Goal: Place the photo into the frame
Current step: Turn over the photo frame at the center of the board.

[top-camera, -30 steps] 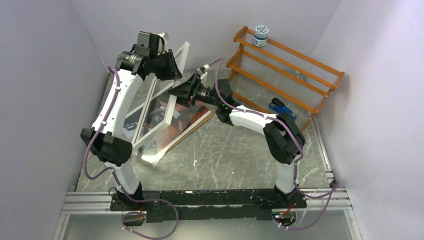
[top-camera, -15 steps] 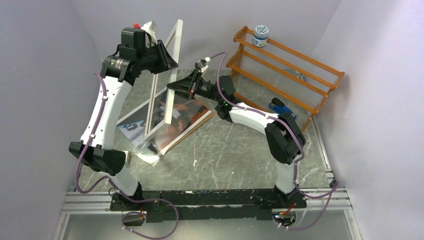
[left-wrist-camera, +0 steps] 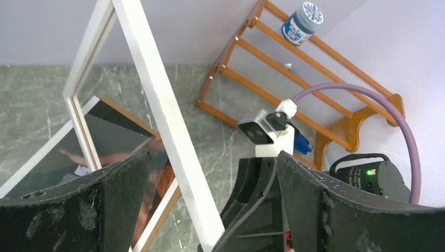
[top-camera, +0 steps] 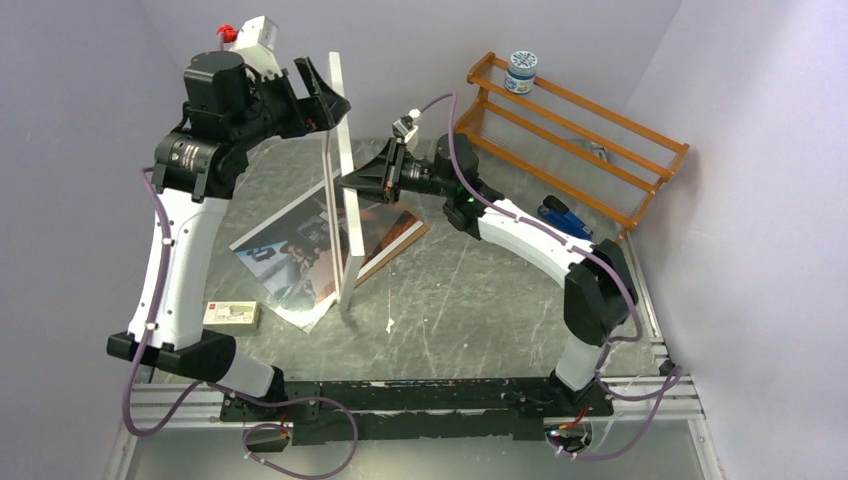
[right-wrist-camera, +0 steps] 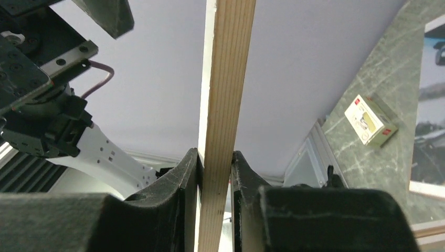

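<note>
The frame (top-camera: 342,190) stands almost upright on its lower edge, edge-on to the top view. My right gripper (top-camera: 352,184) is shut on its side rail, and the light wood rim (right-wrist-camera: 224,94) runs up between the two pads of that gripper (right-wrist-camera: 215,176). My left gripper (top-camera: 327,92) is open at the frame's top. The white rail (left-wrist-camera: 168,121) passes beyond its spread fingers (left-wrist-camera: 73,210), touching neither. The photo (top-camera: 285,255) lies face up on the table beneath and left of the frame. The frame hides only a thin strip of it.
An orange wooden rack (top-camera: 570,130) leans at the back right with a jar (top-camera: 520,72) on top. A blue tool (top-camera: 560,215) lies at its foot. A small box (top-camera: 232,313) sits near my left arm's base. Walls close in left, back and right.
The frame has tipped from leaning to almost upright. My right gripper has closed on its rail. My left gripper has let go, opened wide and risen.
</note>
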You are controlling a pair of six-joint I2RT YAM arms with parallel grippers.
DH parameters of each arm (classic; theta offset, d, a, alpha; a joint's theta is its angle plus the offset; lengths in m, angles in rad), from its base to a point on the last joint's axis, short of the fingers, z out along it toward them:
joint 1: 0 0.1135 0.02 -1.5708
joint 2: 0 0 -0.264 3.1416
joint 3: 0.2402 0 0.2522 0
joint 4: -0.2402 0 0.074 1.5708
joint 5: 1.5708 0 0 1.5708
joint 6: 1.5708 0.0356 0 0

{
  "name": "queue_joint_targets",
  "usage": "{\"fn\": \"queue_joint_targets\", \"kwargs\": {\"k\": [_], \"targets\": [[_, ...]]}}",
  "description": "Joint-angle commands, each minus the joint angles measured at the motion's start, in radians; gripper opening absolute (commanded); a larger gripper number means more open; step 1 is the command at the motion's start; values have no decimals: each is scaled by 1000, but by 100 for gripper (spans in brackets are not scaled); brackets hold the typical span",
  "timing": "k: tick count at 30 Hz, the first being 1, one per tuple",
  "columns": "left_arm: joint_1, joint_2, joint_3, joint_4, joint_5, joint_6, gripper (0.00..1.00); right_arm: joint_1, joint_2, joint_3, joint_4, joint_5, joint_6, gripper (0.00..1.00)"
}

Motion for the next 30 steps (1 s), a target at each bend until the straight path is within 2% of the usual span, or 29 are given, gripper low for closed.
{"fn": "queue_joint_targets", "kwargs": {"k": [1, 6, 9, 13, 16, 18, 23, 27, 30], "targets": [[-1, -59, 0, 55, -56, 40, 94, -15, -142, 86, -110, -40, -154, 0], [-1, -118, -72, 54, -110, 49, 94, -49, -215, 131, -416, -40, -343, 0], [0, -156, -132, 56, -138, 46, 94, -72, -244, 186, -657, -21, -458, 0], [0, -203, -228, 60, -164, 43, 94, -78, -255, 299, -997, 104, -644, 0], [0, -221, -290, 39, -189, 44, 94, -75, -246, 346, -1169, 182, -717, 0], [-1, -237, -341, 32, -205, 41, 94, -65, -242, 336, -1216, 216, -734, 0], [0, -289, -440, 37, -321, 9, 94, 9, -196, 268, -1208, 295, -742, 0], [0, -323, -534, 29, -513, -41, 94, 111, -75, 293, -1222, 424, -754, 0], [0, -336, -582, 28, -591, -53, 94, 181, 57, 387, -1266, 501, -776, 0]]}}
